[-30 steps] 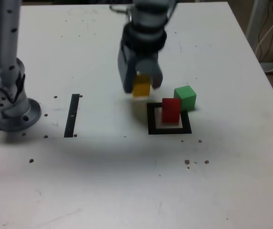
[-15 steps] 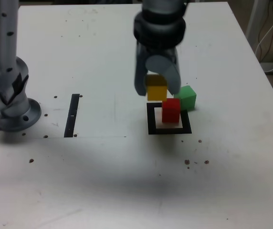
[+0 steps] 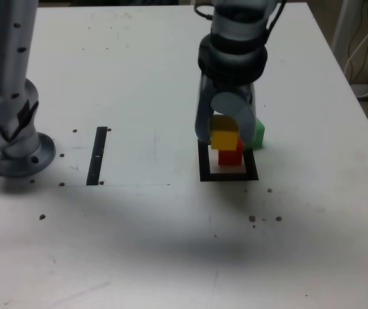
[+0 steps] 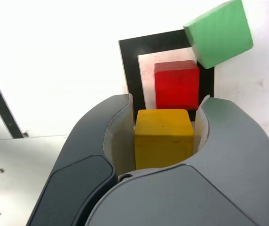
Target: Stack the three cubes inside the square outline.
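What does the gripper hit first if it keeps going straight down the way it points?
Probably the red cube in the square outline. The gripper, shut on the yellow cube, sits just above it, but alignment looks slightly off in the wrist view, so depth is uncertain.

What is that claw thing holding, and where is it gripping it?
The tool holds the yellow cube, pinched by two opposite side faces between its jaws. The cube's top and front faces show.

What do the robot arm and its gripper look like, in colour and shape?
The arm is silver-grey metal on a round base, with small dark holes. The gripper has two broad, rounded blue-grey shells with pale inner pads, below a black ribbed collar. A thin dark cable loops near the wrist.
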